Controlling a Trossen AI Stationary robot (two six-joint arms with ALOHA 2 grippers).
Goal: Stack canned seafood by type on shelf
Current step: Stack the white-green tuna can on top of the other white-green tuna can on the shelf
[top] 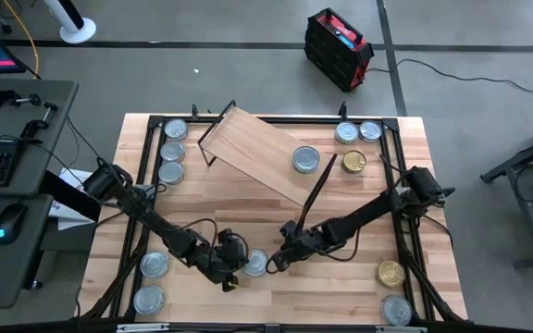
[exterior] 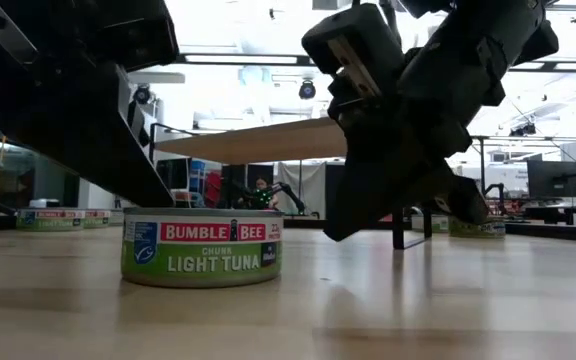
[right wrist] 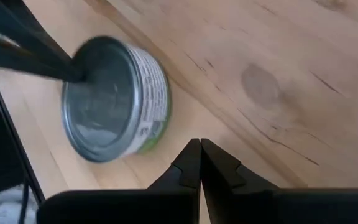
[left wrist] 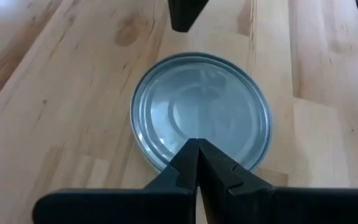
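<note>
Green-labelled tuna tin, silver-blue top.

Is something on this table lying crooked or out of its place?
Yes. The shelf lies askew, turned diagonally to the table's edges. Only one silver-topped can sits on it; the other tins are scattered on the table.

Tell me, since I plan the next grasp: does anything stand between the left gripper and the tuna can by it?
Nothing visible does. The left gripper, fingers shut, hovers just over the tuna can, with no object between them. The right gripper, also shut, is close on the can's other side.
</note>
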